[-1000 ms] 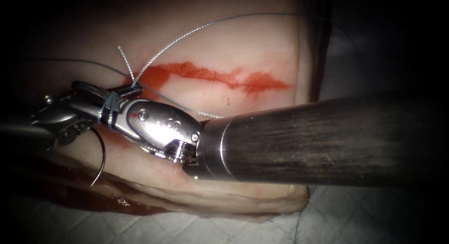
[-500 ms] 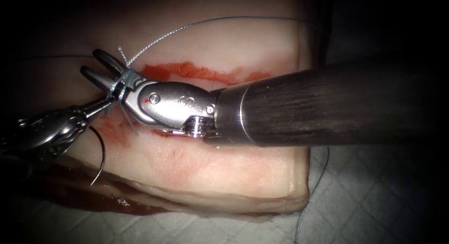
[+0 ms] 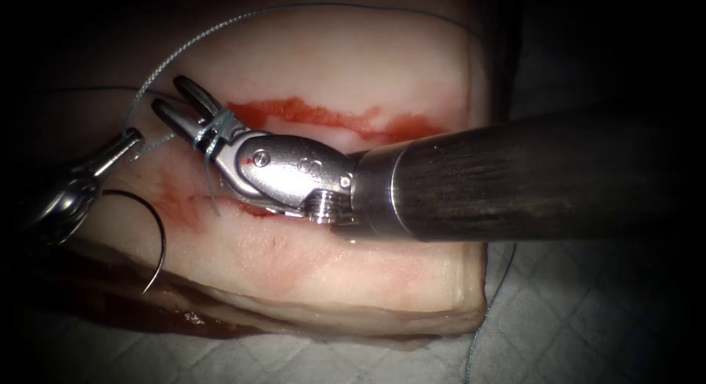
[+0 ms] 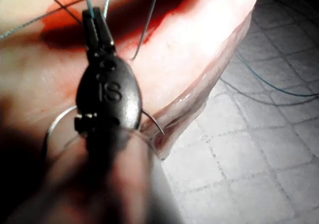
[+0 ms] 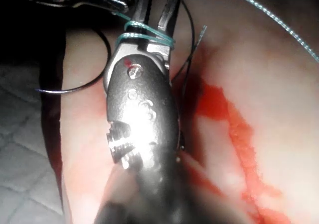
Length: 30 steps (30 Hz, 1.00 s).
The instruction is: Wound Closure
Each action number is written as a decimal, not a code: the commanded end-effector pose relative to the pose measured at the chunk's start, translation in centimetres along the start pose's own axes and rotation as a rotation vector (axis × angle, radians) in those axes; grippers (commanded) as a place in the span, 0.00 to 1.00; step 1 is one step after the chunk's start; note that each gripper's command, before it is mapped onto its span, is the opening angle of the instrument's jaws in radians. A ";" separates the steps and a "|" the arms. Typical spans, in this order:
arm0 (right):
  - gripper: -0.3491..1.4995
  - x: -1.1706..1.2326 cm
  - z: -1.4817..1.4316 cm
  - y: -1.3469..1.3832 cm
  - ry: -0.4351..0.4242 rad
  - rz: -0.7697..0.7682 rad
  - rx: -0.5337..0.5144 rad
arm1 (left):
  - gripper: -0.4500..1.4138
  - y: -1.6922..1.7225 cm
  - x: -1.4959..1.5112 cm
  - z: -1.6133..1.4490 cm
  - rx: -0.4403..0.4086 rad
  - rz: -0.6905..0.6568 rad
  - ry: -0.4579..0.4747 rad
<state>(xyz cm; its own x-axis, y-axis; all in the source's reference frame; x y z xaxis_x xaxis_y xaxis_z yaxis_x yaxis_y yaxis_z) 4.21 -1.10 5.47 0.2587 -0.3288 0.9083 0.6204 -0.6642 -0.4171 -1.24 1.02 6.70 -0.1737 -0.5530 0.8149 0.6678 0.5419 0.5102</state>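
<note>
The tissue [image 3: 353, 266] carries a red cut [image 3: 323, 115] running left to right. My right tool [image 3: 169, 94] reaches over the cut's left end with its jaws open and holding nothing. Loops of blue thread [image 3: 213, 131] are wound around the base of those jaws, as also shows on the right tool [image 5: 160, 0]. To its left, my left tool [image 3: 131, 140] is shut on the thread; the left tool [image 4: 90, 14] grips it at the tips. The curved needle [image 3: 159, 244] lies free at the tissue's front left, held by neither tool.
The long thread [image 3: 184, 42] arcs over the tissue's far side towards the right. A short thread tail [image 3: 212, 193] hangs below the right jaws. Red fluid [image 3: 176, 204] stains the tissue on the left. White quilted cloth [image 3: 573, 332] lies under the tissue.
The right tool lifted up and to the right with its jaws opening, thread loops staying around it. The left tool drew back to the left with the thread. The needle stayed put.
</note>
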 end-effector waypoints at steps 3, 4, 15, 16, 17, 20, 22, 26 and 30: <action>0.33 0.07 0.06 0.00 0.011 0.039 0.051 | 0.00 -0.05 0.10 0.04 0.015 0.004 0.001; 0.33 0.07 0.07 -0.01 0.015 0.052 0.065 | 0.00 -0.06 0.12 0.03 0.021 0.005 0.001; 0.32 0.18 0.04 -0.03 0.025 0.075 0.131 | 0.00 -0.23 0.17 0.03 0.047 0.056 0.002; 0.32 0.22 0.03 -0.01 0.038 0.071 0.131 | 0.00 -0.25 0.19 0.04 0.049 0.063 0.001; 0.32 0.24 0.02 -0.01 0.043 0.075 0.131 | 0.00 -0.25 0.20 0.04 0.052 0.076 0.001; 0.31 0.29 0.00 0.01 0.066 0.080 0.132 | 0.00 -0.24 0.22 0.05 0.053 0.083 0.000; 0.31 0.34 -0.02 0.04 0.090 0.080 0.133 | 0.00 -0.22 0.25 0.05 0.054 0.096 -0.001; 0.29 0.40 -0.05 0.08 0.122 0.072 0.135 | 0.00 -0.18 0.30 0.07 0.057 0.129 -0.003; 0.29 0.38 -0.06 0.12 0.131 0.089 0.137 | 0.00 -0.14 0.36 0.07 0.059 0.144 -0.006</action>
<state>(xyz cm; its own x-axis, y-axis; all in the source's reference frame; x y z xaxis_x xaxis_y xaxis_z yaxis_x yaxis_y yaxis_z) 4.25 -1.35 5.76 0.2193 -0.4771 0.8510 0.6992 -0.5314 -0.4781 -1.38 0.81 6.90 -0.0817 -0.4612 0.8835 0.6441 0.6520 0.3999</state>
